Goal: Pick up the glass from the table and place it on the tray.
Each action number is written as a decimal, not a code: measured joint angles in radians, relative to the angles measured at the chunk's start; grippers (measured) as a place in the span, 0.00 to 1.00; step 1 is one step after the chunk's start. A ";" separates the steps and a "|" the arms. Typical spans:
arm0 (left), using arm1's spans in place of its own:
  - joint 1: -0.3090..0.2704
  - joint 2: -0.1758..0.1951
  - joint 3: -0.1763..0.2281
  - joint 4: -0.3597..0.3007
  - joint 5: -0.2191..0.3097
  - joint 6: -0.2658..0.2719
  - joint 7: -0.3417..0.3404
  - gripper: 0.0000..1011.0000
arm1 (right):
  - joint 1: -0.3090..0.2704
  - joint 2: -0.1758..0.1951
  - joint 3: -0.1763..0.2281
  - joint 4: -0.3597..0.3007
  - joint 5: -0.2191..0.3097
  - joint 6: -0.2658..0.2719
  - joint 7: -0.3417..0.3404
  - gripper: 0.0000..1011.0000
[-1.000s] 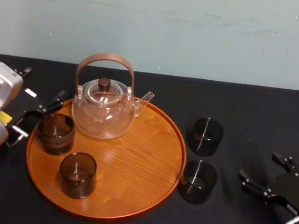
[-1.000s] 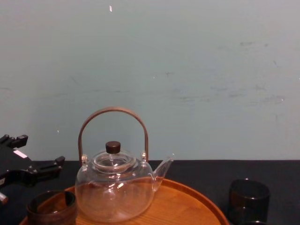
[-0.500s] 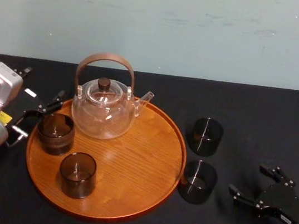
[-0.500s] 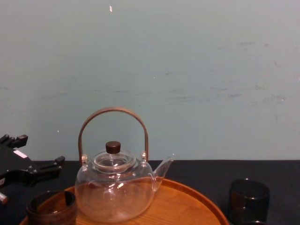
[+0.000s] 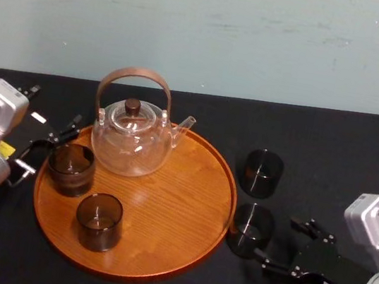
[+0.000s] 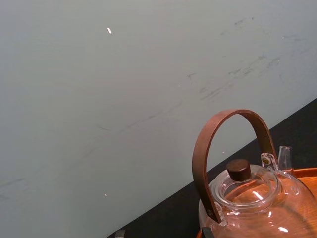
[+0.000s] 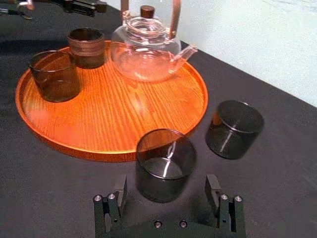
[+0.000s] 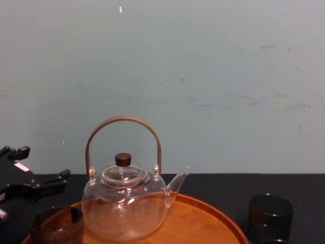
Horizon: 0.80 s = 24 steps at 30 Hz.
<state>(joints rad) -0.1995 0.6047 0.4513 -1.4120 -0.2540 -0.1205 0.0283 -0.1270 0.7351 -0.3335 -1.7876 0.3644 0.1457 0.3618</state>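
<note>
right gripper (image 5: 276,238), fingers spread wide, hovers over the black table (image 5: 344,158) just right of the nearer glass (image 5: 250,230); glass untouched, just beside the tray (image 5: 172,211); left gripper (image 5: 51,144) parked open at the tray's left.

glass teapot (image 6: 257,203), brown handle (image 6: 225,144), pale wall (image 6: 124,89)

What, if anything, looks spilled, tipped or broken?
Nothing stands out. Teapot and two glasses stand upright on the tray; two more glasses upright on the table. Right gripper, jaws open, faces the nearer glass; left gripper sits left of the tray.
</note>
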 joint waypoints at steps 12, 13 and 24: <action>0.000 0.000 0.000 0.000 0.000 0.000 0.000 0.99 | -0.009 -0.032 0.027 0.001 -0.029 0.005 0.007 0.99; 0.000 0.000 0.000 0.000 0.000 0.000 0.000 0.99 | -0.009 -0.032 0.027 0.001 -0.029 0.005 0.007 0.99; 0.000 0.000 0.000 0.000 0.000 0.000 0.000 0.99 | -0.021 -0.049 0.054 0.001 -0.043 0.006 0.037 0.99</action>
<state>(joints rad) -0.1995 0.6047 0.4514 -1.4120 -0.2539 -0.1205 0.0283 -0.1481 0.6863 -0.2798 -1.7871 0.3213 0.1520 0.3986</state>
